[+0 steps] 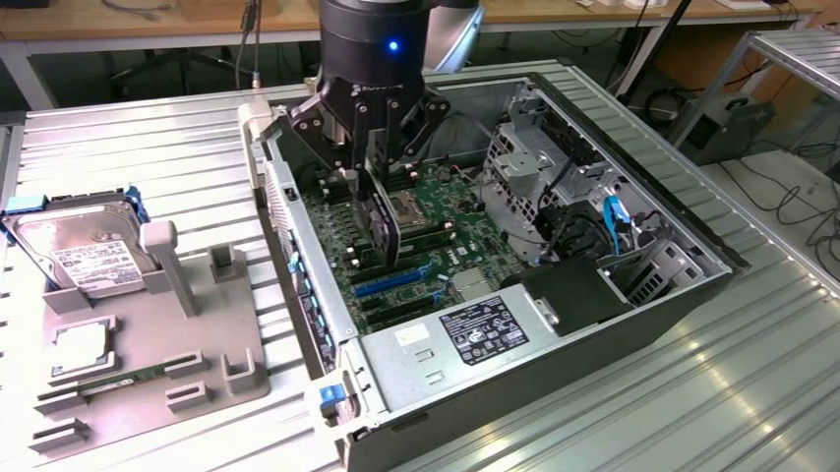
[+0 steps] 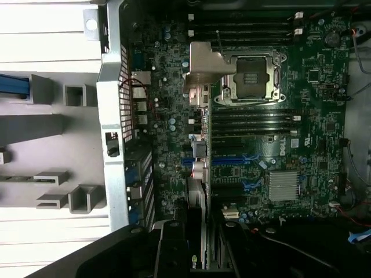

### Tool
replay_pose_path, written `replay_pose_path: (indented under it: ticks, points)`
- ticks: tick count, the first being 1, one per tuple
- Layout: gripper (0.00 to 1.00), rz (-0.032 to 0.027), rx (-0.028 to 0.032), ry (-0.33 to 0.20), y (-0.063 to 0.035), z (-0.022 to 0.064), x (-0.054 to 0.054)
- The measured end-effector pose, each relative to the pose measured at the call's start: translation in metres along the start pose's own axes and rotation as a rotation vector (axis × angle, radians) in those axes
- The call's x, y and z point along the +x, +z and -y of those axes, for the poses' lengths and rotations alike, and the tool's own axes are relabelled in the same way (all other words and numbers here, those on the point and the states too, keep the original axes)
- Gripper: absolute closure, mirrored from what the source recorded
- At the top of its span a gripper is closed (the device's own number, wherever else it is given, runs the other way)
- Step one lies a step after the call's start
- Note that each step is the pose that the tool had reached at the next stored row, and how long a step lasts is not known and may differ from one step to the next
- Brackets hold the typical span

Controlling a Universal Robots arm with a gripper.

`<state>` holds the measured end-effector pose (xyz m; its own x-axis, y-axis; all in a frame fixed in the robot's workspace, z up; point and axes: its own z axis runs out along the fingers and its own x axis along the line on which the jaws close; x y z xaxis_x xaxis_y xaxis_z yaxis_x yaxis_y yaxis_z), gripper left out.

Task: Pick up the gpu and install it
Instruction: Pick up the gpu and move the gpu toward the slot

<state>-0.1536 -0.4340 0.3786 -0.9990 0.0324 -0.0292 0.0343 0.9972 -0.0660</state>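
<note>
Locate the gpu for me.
The gpu hangs upright in the gripper inside the open case, over the motherboard, just toward the exterior view's left of the CPU socket.

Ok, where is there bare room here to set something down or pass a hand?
Free: the ribbed table between the case and the exterior view's right edge, and the stretch beyond the hard drive and grey fixture. Crowded: inside the case, where the gripper holds the gpu over the motherboard.

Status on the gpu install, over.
Gripper shut on gpu. Upright on edge, low over motherboard inside case. Nothing seen blocking it.
</note>
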Motion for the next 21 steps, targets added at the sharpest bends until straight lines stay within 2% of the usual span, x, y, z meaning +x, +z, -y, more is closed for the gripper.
replay_pose_path:
  ticks: [21]
  points:
    - [0.74,0.0006,0.0092,-0.004,0.0101,-0.0013,-0.0088]
